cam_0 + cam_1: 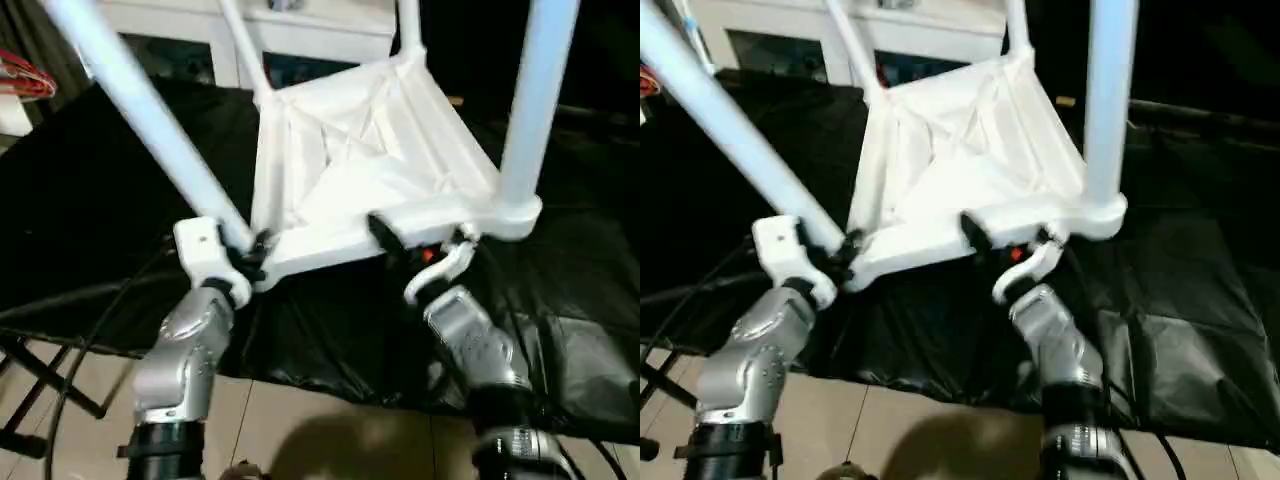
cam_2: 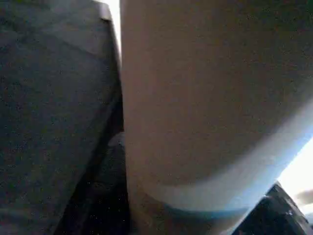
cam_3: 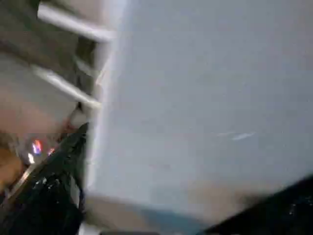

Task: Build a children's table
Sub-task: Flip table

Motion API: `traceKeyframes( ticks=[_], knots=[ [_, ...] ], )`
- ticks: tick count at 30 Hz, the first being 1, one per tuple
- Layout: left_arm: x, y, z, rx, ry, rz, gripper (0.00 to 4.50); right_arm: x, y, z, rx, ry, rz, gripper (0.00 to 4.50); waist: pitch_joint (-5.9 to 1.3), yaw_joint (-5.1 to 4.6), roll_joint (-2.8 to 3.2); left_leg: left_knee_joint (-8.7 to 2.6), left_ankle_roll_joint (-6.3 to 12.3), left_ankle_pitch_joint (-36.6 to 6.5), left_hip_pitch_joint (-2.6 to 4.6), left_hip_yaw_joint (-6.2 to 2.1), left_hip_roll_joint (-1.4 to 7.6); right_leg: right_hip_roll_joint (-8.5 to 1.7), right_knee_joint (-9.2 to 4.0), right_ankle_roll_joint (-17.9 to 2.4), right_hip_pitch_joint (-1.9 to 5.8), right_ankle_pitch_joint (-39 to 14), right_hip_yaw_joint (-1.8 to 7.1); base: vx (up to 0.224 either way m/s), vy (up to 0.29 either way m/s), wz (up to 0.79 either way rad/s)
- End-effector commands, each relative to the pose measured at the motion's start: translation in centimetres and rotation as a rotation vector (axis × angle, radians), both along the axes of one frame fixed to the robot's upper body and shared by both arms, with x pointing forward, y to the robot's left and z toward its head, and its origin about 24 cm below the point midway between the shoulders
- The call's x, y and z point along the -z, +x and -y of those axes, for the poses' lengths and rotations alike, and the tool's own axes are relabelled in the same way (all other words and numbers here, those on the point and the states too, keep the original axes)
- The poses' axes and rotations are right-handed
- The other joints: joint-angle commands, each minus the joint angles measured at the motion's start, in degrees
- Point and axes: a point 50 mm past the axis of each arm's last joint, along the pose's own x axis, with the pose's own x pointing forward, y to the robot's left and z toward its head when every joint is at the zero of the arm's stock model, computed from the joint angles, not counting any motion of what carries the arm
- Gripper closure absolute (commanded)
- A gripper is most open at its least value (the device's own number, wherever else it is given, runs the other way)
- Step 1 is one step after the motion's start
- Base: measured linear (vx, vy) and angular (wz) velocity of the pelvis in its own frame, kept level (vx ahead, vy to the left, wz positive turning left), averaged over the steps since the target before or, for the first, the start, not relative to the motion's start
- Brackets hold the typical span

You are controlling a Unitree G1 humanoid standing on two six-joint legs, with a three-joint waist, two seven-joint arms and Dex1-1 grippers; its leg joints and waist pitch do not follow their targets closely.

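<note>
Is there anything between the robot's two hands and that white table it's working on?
Nothing visible. The left hand is already at the table's near-left corner, at the base of a leg. The right hand is at the near edge of the upside-down tabletop.

You have nothing to read here: no lettering, label, brand mark, number or sign can be made out on anything in these views.
</note>
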Motion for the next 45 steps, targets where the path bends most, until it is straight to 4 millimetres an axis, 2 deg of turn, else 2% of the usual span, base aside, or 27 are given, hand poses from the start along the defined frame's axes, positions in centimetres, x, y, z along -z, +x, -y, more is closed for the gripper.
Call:
traceKeyframes(
  ticks=[1,2,5,6,8,12,15,18,20,23,24,25,26,28,29,31,32,34,35,37,38,39,40,41,43,44,45],
  knots=[
    [-0.1,-0.6,2.5,0.140,-0.096,-0.003,2.30,0.1,0.4,0.4,0.031,0.052,-0.018,0.00,-3.36,0.10,0.01,-4.87,2.63,0.4,0.17,-2.12,5.07,-6.45,-3.09,-14.8,2.62,2.6,3.30,0.000,0.000,0.00],
    [-0.1,-0.6,2.6,0.150,-0.092,0.000,2.30,0.1,0.5,0.5,0.036,0.060,-0.017,0.18,-3.48,0.08,-0.17,-4.84,3.15,0.8,0.15,-2.10,5.12,-6.47,-3.09,-14.9,2.71,2.8,3.23,0.000,0.000,0.00],
    [-0.1,-0.7,2.8,0.169,-0.083,0.006,2.30,0.0,0.7,0.7,0.048,0.081,-0.016,0.45,-3.50,0.18,-0.07,-4.70,4.13,1.9,0.16,-2.05,5.13,-6.40,-3.00,-14.9,2.55,3.0,3.11,0.000,0.000,0.00],
    [-0.1,-0.8,2.9,0.185,-0.061,0.014,2.30,-0.1,0.9,0.9,0.059,0.097,-0.019,0.54,-3.54,0.22,-0.39,-4.67,4.38,2.0,0.17,-2.03,5.13,-6.38,-3.02,-14.8,2.59,3.0,3.09,0.000,0.000,0.00],
    [0.0,-1.0,3.2,0.220,-0.021,0.031,2.30,0.0,1.1,1.3,0.077,0.120,-0.025,0.74,-3.53,0.28,-0.12,-4.68,4.62,1.8,0.25,-1.99,5.16,-6.38,-3.06,-14.8,2.38,1.6,3.04,0.000,0.000,0.00],
    [0.0,-1.2,3.3,0.247,0.010,0.045,2.30,0.0,1.4,1.7,0.097,0.146,-0.027,1.07,-3.61,0.21,-0.15,-4.57,4.72,2.5,0.19,-1.94,5.11,-6.33,-2.93,-15.0,2.38,2.0,3.01,0.000,0.000,0.00],
    [0.0,-1.2,3.4,0.250,0.016,0.050,2.30,-0.1,1.5,1.9,0.099,0.149,-0.024,1.33,-3.77,0.24,-0.29,-4.30,5.45,3.9,-0.07,-1.91,4.95,-6.32,-2.65,-15.4,2.45,3.9,3.01,0.000,0.000,0.00],
    [-0.1,-1.1,3.4,0.248,0.014,0.061,2.30,-0.2,1.6,2.1,0.102,0.149,-0.016,1.58,-4.12,0.41,-0.45,-3.79,7.01,6.5,-0.42,-1.80,4.74,-6.16,-2.13,-16.0,2.34,7.6,2.96,0.000,0.000,0.00],
    [-0.2,-1.1,3.4,0.246,0.011,0.068,2.30,-0.3,1.7,2.2,0.104,0.155,-0.010,1.87,-3.94,0.38,-0.42,-3.84,7.68,5.9,-0.49,-1.80,4.85,-6.15,-2.26,-16.3,2.18,6.6,2.89,0.000,0.000,0.00],
    [-0.2,-1.0,3.4,0.246,0.007,0.070,2.30,-0.4,1.8,2.3,0.108,0.156,-0.007,2.12,-3.92,0.33,-0.45,-3.89,7.25,4.5,-0.31,-1.70,4.97,-6.09,-2.50,-16.1,2.04,3.4,2.90,0.000,0.000,0.00],
    [-0.1,-0.9,3.3,0.246,0.008,0.070,2.30,-0.5,1.8,2.5,0.114,0.157,-0.003,2.12,-3.91,0.27,-0.63,-3.90,7.25,4.4,-0.33,-1.67,4.96,-6.06,-2.52,-16.0,2.06,3.3,2.91,0.000,0.000,0.00],
    [-0.1,-0.9,3.3,0.260,-0.008,0.069,1.95,-0.6,1.9,2.7,0.124,0.157,0.000,2.31,-3.92,0.32,-0.53,-3.92,7.19,4.5,-0.35,-1.71,4.95,-6.08,-2.49,-15.9,2.05,3.2,2.89,0.000,0.000,0.00],
    [-0.1,-0.9,3.3,0.266,-0.016,0.069,1.95,-0.6,1.9,2.7,0.128,0.157,0.001,2.31,-3.94,0.36,-0.53,-3.89,7.20,4.6,-0.24,-1.68,4.93,-6.05,-2.48,-15.8,1.98,3.1,2.89,0.000,0.000,0.00],
    [-0.1,-1.0,3.0,0.285,-0.018,0.071,1.60,-0.8,1.9,3.0,0.134,0.146,0.012,2.37,-3.98,0.42,-0.55,-3.89,6.96,4.7,-0.25,-1.66,4.93,-6.16,-2.37,-16.0,2.01,3.1,2.87,0.000,0.000,0.00],
    [-0.1,-1.1,2.8,0.298,-0.013,0.073,1.57,-1.0,1.9,3.2,0.137,0.134,0.019,2.40,-4.03,0.52,-0.13,-3.80,6.85,5.2,-0.24,-1.69,4.86,-6.08,-2.23,-16.1,1.91,3.8,2.86,0.000,0.000,0.00],
    [-0.1,-1.3,2.2,0.316,0.009,0.078,1.48,-1.3,1.9,3.5,0.143,0.112,0.037,2.41,-4.21,0.52,-0.46,-3.67,7.24,6.6,-0.37,-1.71,4.76,-5.92,-1.95,-16.3,2.00,5.7,2.80,0.000,0.000,0.00],
    [0.0,-1.5,1.6,0.333,0.025,0.077,1.32,-1.5,2.0,3.8,0.164,0.095,0.042,2.42,-4.26,0.48,0.01,-3.50,7.74,7.3,-0.35,-1.74,4.69,-5.75,-1.88,-16.3,1.77,7.1,2.75,0.000,0.000,0.00],
    [0.4,-2.2,0.7,0.380,0.073,0.070,1.21,-2.0,2.1,4.5,0.200,0.071,0.058,2.42,-4.27,0.49,-0.09,-3.39,8.31,7.8,-0.46,-1.64,4.68,-5.83,-1.72,-16.7,1.83,8.3,2.78,0.000,0.000,0.00],
    [0.4,-2.2,0.7,0.380,0.073,0.070,1.14,-2.0,2.1,4.5,0.200,0.071,0.058,2.42,-4.24,0.57,0.25,-3.38,8.40,7.2,-0.40,-1.66,4.70,-5.77,-1.81,-16.4,1.67,7.6,2.79,0.000,0.000,0.00],
    [1.1,-3.2,-0.3,0.454,0.141,0.042,1.04,-2.5,2.1,5.1,0.239,0.051,0.074,2.42,-4.21,0.74,0.39,-3.40,8.15,6.7,-0.44,-1.73,4.69,-5.77,-1.77,-15.9,1.65,6.8,2.86,0.000,0.000,0.00],
    [1.5,-4.1,-1.0,0.509,0.181,0.016,0.94,-2.9,2.1,5.6,0.275,0.023,0.082,2.42,-4.23,0.87,0.93,-3.43,7.83,6.1,-0.28,-1.73,4.69,-5.59,-1.75,-15.6,1.35,5.8,2.75,0.000,0.000,0.00],
    [1.7,-4.7,-1.5,0.555,0.205,-0.003,0.85,-3.1,2.0,6.0,0.299,0.009,0.089,2.42,-4.20,0.91,1.08,-3.51,7.61,5.6,-0.10,-1.73,4.83,-5.56,-1.84,-15.4,1.22,5.1,2.73,0.000,0.000,0.00],
    [1.8,-5.2,-1.8,0.585,0.217,-0.015,0.74,-3.3,1.9,6.3,0.312,0.001,0.093,2.42,-4.06,0.69,0.80,-3.65,7.26,4.9,-0.19,-1.55,4.80,-5.32,-1.87,-15.2,1.24,4.2,2.74,0.000,0.000,0.00],
    [1.7,-5.6,-2.0,0.606,0.217,-0.019,0.74,-3.6,1.8,6.7,0.339,-0.017,0.102,2.42,-4.09,1.05,1.35,-3.58,6.59,4.0,0.32,-1.37,4.83,-5.21,-1.98,-15.2,0.78,3.3,2.74,0.000,0.000,0.00],
    [1.0,-5.9,-2.0,0.628,0.212,0.005,0.51,-4.0,1.5,7.5,0.375,-0.050,0.112,2.42,-4.03,1.61,1.56,-3.69,5.51,3.4,0.29,-1.22,4.99,-5.15,-2.04,-15.2,0.73,3.1,2.80,0.000,0.000,0.00],
    [0.8,-6.0,-2.0,0.633,0.210,0.013,0.41,-4.2,1.5,7.7,0.383,-0.063,0.115,2.42,-3.98,1.88,1.67,-3.70,4.82,2.5,0.46,-0.98,5.07,-5.08,-2.11,-15.2,0.46,3.2,2.81,0.000,0.000,0.00],
    [0.3,-6.0,-1.7,0.649,0.220,0.052,0.36,-4.5,1.3,8.0,0.396,-0.106,0.124,2.42,-3.98,1.88,1.67,-3.70,4.82,2.5,0.46,-0.98,5.07,-5.08,-2.11,-15.2,0.46,3.2,2.81,0.000,0.000,0.00]
  ],
)
